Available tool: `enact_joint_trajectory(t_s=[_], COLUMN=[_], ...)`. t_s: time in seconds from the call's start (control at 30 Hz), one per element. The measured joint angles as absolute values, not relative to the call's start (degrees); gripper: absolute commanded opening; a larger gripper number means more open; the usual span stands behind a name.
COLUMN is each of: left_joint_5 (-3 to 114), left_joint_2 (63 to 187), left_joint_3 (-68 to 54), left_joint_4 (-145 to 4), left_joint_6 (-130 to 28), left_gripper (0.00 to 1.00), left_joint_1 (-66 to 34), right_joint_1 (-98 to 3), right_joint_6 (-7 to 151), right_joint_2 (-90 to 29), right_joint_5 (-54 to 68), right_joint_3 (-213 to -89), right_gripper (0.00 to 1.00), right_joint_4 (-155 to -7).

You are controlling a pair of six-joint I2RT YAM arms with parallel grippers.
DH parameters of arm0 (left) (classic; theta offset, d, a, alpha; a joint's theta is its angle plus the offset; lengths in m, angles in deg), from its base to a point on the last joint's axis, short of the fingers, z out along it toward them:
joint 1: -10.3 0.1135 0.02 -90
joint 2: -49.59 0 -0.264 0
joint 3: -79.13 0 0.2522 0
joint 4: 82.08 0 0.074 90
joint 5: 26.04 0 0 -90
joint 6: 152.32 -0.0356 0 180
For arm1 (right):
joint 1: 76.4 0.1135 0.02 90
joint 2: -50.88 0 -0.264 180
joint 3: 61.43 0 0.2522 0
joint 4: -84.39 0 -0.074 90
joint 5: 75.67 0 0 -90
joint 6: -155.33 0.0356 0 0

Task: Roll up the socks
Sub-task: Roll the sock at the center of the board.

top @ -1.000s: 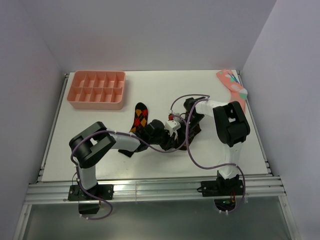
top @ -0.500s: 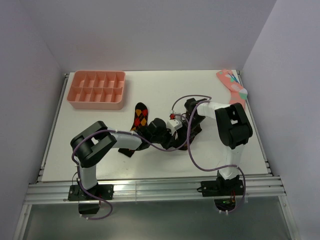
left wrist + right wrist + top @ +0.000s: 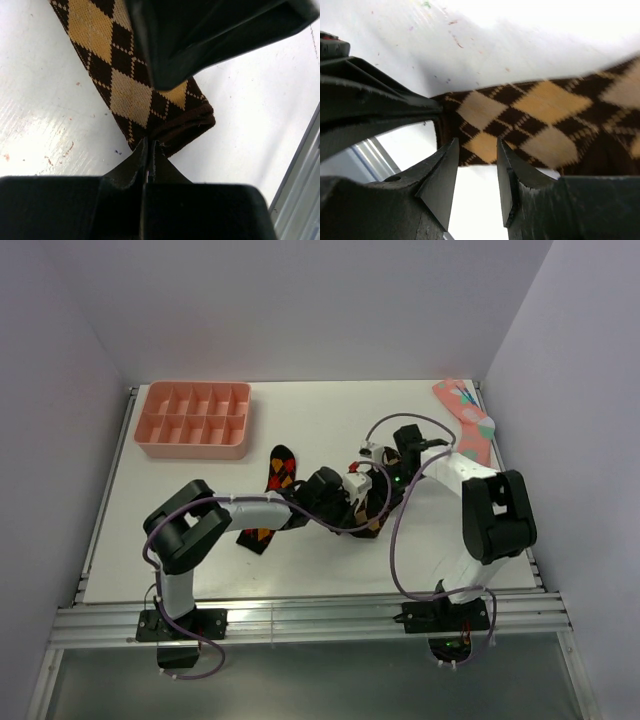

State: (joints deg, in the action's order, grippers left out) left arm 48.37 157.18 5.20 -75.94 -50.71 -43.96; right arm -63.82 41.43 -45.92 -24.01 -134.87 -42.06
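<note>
Left gripper (image 3: 149, 150) is pinching shut on the tan-diamond sock (image 3: 125, 90) right beside its cuff. That sock is lying flat on the table (image 3: 330, 420), its length running away from the pinch, up and left in my left wrist view. Right gripper (image 3: 477, 146) is hovering at the same cuff end, jaws partly apart, holding nothing. I'm judging both arms about equally near, so any roll would be starting from this cuff.

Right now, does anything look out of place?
Only the pink sock, lying alone at the table's far right corner, apart from the tan argyle sock and red argyle sock. Small reddish specks mark the table.
</note>
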Motion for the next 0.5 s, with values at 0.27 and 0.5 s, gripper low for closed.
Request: enact_joint_trajectory(t_s=[0.27, 0.5], left_joint_5=[48.41, 48.89], left_joint_2=[160.65, 162.75], left_joint_3=[-5.35, -9.24], left_joint_4=[-63.35, -56.2], left_joint_6=[-50.58, -50.6], left_gripper=[0.0, 0.01], left_joint_1=[-43.96, -43.96], right_joint_1=[-70.62, -74.97], right_joint_6=[39.26, 41.73], right_joint_2=[-36.3, -34.64], right_joint_5=[-25.85, -25.39], right_joint_3=[-127.94, -127.26], right_gripper=[0.44, 0.43], right_joint_4=[-46.39, -50.82])
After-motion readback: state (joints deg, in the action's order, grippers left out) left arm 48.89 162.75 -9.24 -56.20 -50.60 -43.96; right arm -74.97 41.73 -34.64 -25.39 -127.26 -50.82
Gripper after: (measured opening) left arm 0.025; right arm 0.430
